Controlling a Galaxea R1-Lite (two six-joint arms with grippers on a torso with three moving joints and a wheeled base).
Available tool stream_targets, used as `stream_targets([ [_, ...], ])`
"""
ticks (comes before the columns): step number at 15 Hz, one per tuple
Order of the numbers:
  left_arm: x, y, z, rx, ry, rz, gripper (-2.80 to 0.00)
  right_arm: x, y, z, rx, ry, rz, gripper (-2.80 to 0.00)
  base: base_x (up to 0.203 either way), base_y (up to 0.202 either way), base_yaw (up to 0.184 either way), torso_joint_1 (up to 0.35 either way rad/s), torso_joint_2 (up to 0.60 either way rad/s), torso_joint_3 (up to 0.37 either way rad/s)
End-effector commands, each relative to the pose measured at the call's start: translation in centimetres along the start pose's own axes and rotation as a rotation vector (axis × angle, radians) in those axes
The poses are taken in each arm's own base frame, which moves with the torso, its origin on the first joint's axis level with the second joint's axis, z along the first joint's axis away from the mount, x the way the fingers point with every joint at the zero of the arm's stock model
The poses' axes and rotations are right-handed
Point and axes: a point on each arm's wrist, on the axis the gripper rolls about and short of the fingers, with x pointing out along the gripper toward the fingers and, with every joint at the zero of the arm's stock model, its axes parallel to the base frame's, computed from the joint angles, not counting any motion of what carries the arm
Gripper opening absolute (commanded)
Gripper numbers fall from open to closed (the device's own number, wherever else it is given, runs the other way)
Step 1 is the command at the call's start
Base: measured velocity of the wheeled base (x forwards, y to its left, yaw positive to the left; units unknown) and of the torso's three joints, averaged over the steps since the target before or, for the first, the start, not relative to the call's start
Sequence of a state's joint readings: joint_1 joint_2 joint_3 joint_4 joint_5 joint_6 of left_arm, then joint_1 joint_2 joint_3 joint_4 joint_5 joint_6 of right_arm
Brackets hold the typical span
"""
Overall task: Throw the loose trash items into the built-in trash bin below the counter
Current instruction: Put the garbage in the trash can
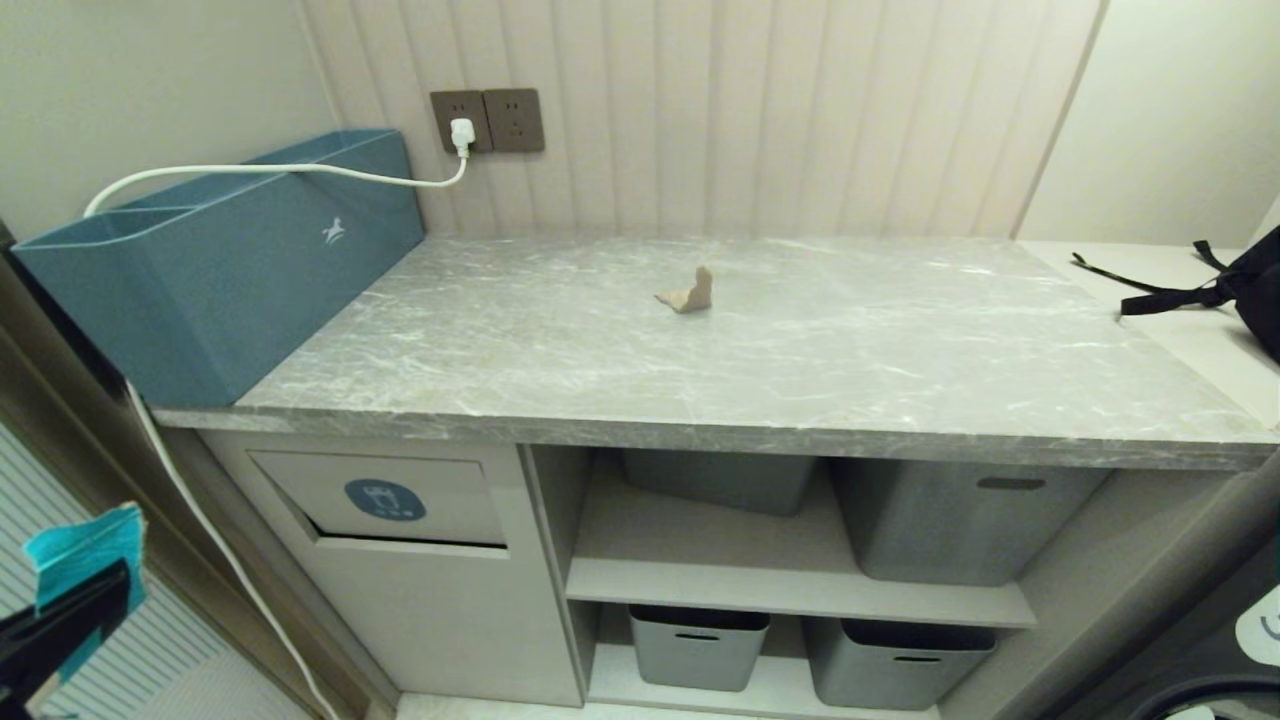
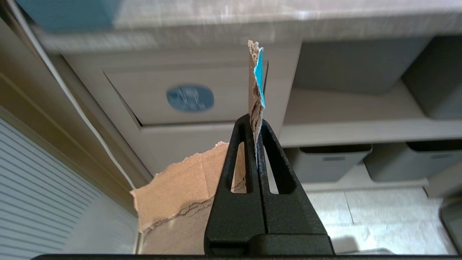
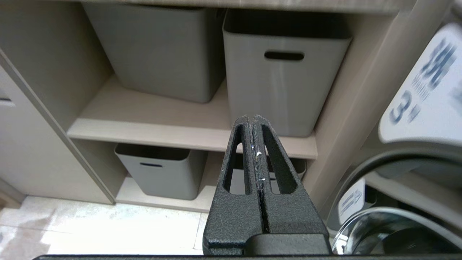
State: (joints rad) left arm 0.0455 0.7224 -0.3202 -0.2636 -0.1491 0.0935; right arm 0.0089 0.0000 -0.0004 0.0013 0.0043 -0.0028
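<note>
My left gripper [image 1: 108, 592] is low at the left, below and left of the counter [image 1: 800, 350], shut on the teal scrap [image 1: 85, 552]. In the left wrist view the gripper [image 2: 255, 124] pinches that scrap [image 2: 257, 79] edge-on, and its torn tan backing [image 2: 173, 191] hangs to one side. It points at the trash bin flap [image 2: 190, 97] with the blue oval sticker [image 1: 385, 498]; the flap looks slightly ajar. A tan cardboard piece [image 1: 688, 292] stands on the counter's middle. My right gripper [image 3: 253, 121] is shut on something thin and shiny, facing the shelves.
A blue box [image 1: 220, 260] with a white cable [image 1: 270, 170] sits at the counter's left end. A black strapped bag [image 1: 1240, 285] lies at the far right. Grey boxes [image 1: 960, 520] fill the open shelves [image 3: 285, 72]. A dark grey appliance [image 3: 422, 108] stands to the right.
</note>
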Motion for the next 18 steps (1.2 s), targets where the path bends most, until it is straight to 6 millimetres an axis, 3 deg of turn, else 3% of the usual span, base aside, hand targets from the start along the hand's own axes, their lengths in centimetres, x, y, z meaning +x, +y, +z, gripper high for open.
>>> stream_targets([
  [1,0.8,0.1,-0.4,-0.008,0.045,-0.013,-2.80,0.0,0.0,0.0,0.000,-0.001,0.001,-2.80,0.000,0.000,0.000,-0.224,0.52,0.293],
  [11,4.9,0.7,-0.4,-0.124,0.172,-0.018,-2.80,0.0,0.0,0.0,0.000,-0.001,0.001,-2.80,0.000,0.000,0.000,-0.203,0.49,0.287],
  [18,7.9,1.2,0.2,-0.177,0.145,-0.011,-2.80,0.0,0.0,0.0,0.000,-0.001,0.001,-2.80,0.000,0.000,0.000,-0.154,0.46,0.301],
])
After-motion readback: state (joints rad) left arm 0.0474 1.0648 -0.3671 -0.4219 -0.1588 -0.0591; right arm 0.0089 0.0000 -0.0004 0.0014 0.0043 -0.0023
